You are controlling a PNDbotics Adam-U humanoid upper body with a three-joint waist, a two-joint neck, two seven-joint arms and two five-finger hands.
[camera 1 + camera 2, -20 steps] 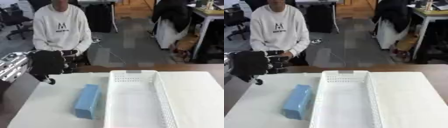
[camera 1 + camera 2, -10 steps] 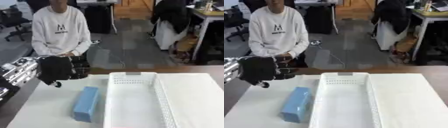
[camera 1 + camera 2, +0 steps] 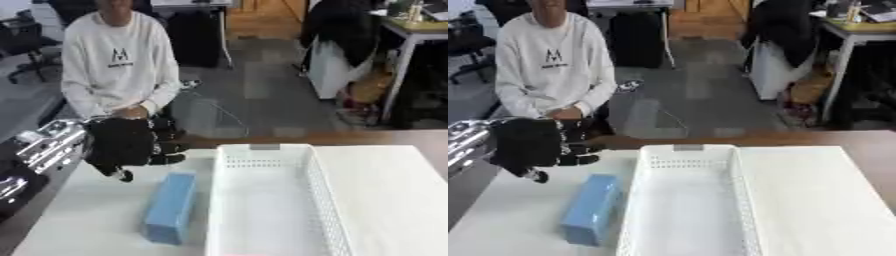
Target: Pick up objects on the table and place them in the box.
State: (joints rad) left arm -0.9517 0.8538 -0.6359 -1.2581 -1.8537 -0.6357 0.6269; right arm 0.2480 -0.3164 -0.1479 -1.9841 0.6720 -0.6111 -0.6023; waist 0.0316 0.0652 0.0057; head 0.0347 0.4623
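You had even, soft indoor light with no glare. Both eye views were blurry throughout, edges smeared. The white worktop [image 3: 385, 190] read bright and flat; the left hand [image 3: 122, 145] showed as a dark mass, its fingers [image 3: 166, 147] barely separable. Shadows were faint.

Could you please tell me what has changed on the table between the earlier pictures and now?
The left hand has moved in from the left edge toward the far end of the blue box and hangs above it without touching it. It has taken hold of nothing. The blue box lies where it was, to the left of the white basket, which is still empty. The right hand shows in no view.
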